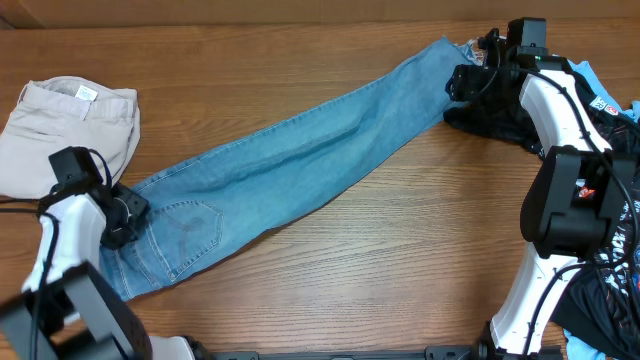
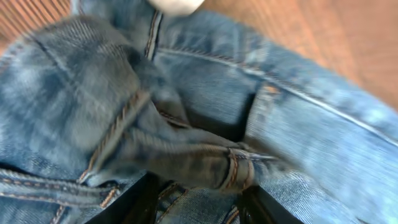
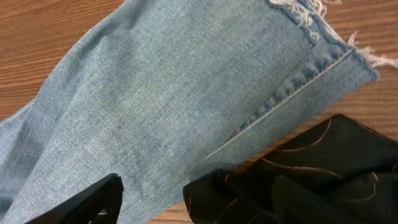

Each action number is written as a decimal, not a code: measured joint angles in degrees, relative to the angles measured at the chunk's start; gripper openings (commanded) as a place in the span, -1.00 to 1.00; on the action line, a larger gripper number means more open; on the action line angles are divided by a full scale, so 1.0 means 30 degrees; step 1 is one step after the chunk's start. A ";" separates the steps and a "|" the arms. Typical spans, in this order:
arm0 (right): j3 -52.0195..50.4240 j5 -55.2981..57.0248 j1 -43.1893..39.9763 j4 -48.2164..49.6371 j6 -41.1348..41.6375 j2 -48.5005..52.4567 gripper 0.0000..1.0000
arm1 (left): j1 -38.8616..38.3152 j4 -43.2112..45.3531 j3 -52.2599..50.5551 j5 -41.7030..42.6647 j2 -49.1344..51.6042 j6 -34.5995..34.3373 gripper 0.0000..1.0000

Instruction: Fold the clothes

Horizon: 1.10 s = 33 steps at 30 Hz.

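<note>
Left gripper (image 1: 125,220): clamps bunched waistband (image 2: 230,168) of long light-blue denim jeans (image 1: 300,150), lower left. Right gripper (image 1: 465,80): hovers, fingers apart, at frayed hem (image 3: 298,12), upper right, beside crumpled black printed jersey (image 3: 323,162). Runs diagonally between both, each end nearest its own arm

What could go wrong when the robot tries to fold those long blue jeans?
1. The open right gripper hovers where the black jersey lies right against the frayed leg end of the jeans. It might grab the jersey along with the leg.
2. The left gripper seems to pinch only a small bunch of denim at the waist end. That bunch could slip out once it pulls.
</note>
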 measured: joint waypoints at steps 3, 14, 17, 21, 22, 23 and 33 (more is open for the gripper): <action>0.0000 -0.0044 -0.0022 0.0896 0.0423 0.0000 0.69 | 0.0000 -0.0124 -0.0007 -0.0109 0.1107 -0.0284 -0.12; 0.0007 -0.0510 -0.0277 0.4401 0.1355 0.1406 0.67 | 0.0051 -0.1581 0.0182 -0.0182 0.1311 -0.0459 -0.10; 0.0007 -0.0546 -0.0277 0.4991 0.1479 0.2120 0.66 | 0.0051 -0.1821 0.0182 -0.0182 0.1311 -0.0459 -0.10; 0.0007 -0.0554 -0.0277 0.5734 0.1639 0.2856 0.57 | 0.0051 -0.1821 0.0182 -0.0189 0.1311 -0.0459 -0.09; 0.0007 -0.0561 -0.0277 0.5865 0.1639 0.2951 0.57 | 0.0051 -0.1821 0.0182 -0.0189 0.1311 -0.0459 -0.10; 0.0007 -0.0568 -0.0270 0.6018 0.1698 0.3045 0.55 | 0.0051 -0.1821 0.0182 -0.0189 0.1311 -0.0459 -0.09; 0.0007 -0.0561 -0.0277 0.7133 0.2353 0.3286 -0.02 | 0.0051 -0.1821 0.0182 -0.0197 0.1311 -0.0459 -0.07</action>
